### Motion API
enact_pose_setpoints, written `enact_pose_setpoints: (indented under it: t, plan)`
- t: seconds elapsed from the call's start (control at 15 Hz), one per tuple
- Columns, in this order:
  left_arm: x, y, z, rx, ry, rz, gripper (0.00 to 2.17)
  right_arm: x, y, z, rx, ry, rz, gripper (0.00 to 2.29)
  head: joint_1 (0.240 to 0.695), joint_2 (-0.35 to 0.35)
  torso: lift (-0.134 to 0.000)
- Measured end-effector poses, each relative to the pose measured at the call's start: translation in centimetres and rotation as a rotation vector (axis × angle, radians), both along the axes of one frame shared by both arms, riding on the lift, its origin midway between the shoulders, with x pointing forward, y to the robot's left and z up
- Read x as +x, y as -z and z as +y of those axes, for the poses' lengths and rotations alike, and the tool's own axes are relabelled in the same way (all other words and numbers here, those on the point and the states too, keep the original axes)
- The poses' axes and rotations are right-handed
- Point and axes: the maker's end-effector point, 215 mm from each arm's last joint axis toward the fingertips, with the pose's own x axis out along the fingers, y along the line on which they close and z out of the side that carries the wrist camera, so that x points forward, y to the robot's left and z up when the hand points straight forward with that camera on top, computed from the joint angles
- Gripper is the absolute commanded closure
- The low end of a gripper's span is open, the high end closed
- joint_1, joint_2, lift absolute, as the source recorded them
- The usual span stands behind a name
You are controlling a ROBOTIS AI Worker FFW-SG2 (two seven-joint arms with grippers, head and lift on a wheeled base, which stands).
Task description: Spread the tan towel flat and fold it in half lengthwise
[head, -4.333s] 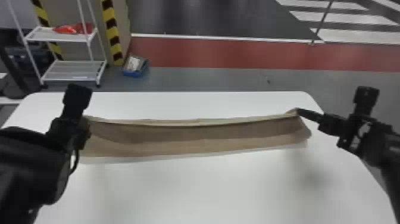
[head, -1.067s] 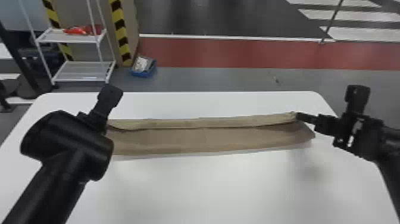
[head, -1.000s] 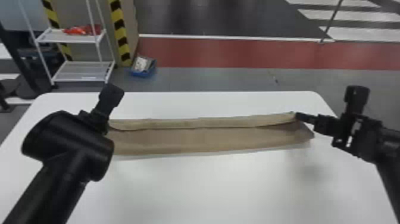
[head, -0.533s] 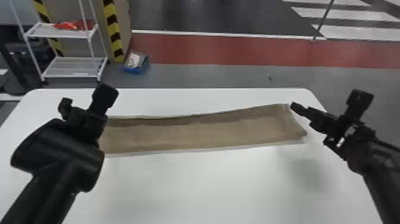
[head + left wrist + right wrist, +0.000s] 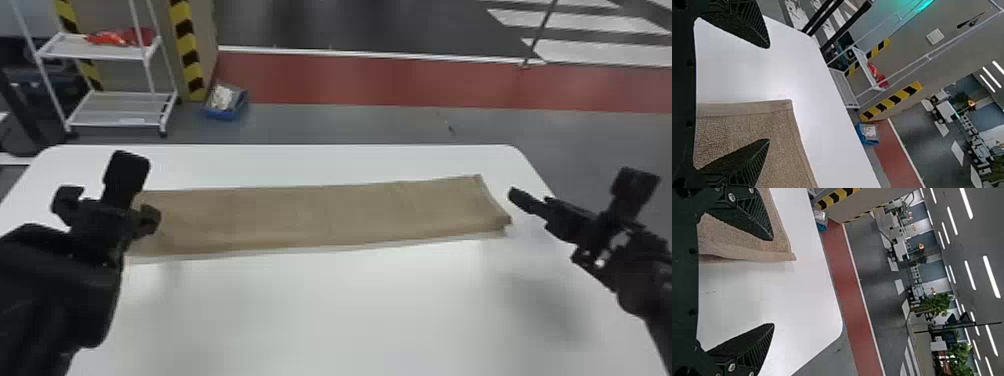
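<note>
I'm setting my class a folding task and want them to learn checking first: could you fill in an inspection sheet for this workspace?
Surface: white table with rounded corners.
Job's things: tan towel, a long strip lying across the table, apparently folded; its near edge looks slightly uneven.
Clutter: blue bin with things in it, on the floor beyond the table; red items on a rack shelf.
Grippers: left gripper open, at the towel's left end; right gripper open, near its right end.
Cables: nothing seen.
Surroundings: white rack, yellow-and-black striping, red floor strip.
</note>
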Motion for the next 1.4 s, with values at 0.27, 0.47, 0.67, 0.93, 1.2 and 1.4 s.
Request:
enact_pose_setpoints:
  t: [0.27, 0.47, 0.67, 0.93, 1.2, 1.4]
  plan:
    - [0.6, -0.2, -0.6, -0.153, 0.034, -0.028, 0.04, -1.0, -0.7, -0.7, -0.007, -0.042, -0.022, 0.13, 0.695, -0.116, -0.128]
    - [1.0, -0.3, -1.2, -0.290, 0.059, -0.029, 0.04, -0.8, -1.5, -1.2, -0.069, -0.074, -0.021, 0.10, 0.695, -0.127, -0.128]
    - [1.3, -0.6, -1.8, -0.371, 0.077, -0.031, 0.04, -0.5, -1.7, 0.6, -0.120, -0.175, -0.007, 0.08, 0.695, -0.117, -0.128]
    - [1.6, -1.0, -1.8, -0.402, 0.083, -0.027, 0.04, -0.6, -1.5, 1.5, -0.142, -0.243, 0.027, 0.08, 0.695, -0.109, -0.128]
    - [1.7, -1.1, -1.6, -0.395, 0.078, -0.023, 0.04, -1.1, -1.0, 1.7, -0.095, -0.257, 0.081, 0.10, 0.695, -0.104, -0.128]
    - [1.7, -1.2, -1.5, -0.391, 0.076, -0.021, 0.04, -0.9, -1.8, 1.6, -0.122, -0.261, 0.078, 0.10, 0.695, -0.104, -0.128]
